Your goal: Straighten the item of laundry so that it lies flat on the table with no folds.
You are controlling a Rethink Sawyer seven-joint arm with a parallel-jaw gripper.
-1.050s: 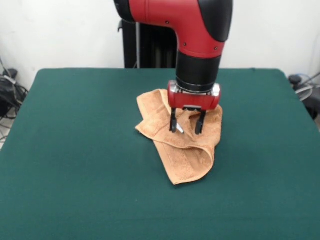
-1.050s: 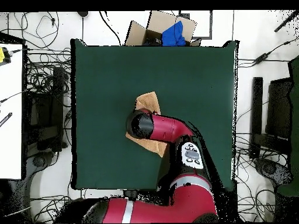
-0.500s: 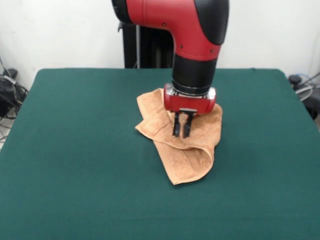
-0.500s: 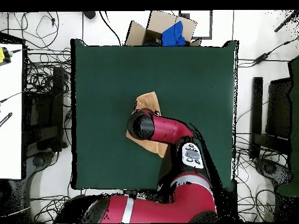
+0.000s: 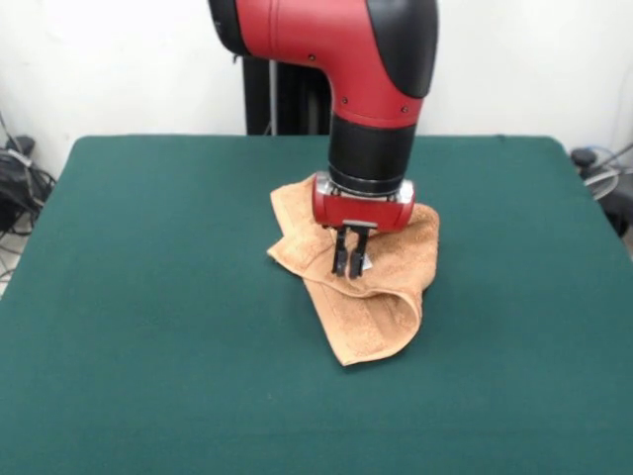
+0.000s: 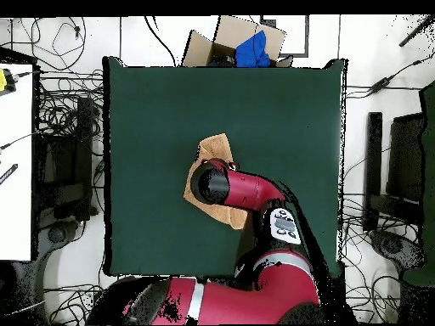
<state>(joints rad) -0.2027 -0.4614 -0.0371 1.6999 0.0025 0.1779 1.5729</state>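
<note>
Pinching the crumpled towel point(image 5: 381, 297), tool point(image 5: 350, 265) fingers together; no readable writing.

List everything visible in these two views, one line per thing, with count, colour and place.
towel: one, orange-tan, crumpled and folded over near the table's middle
table: one, dark green cloth top, fills the front view
cardboard box: one, brown, on the floor beyond the table's top edge, overhead view
blue cloth: one, in that box
cables: many, black, on the floor around the table
arm: one, red and black, reaching over the towel
tool: one, black fingers closed on a towel fold
</note>
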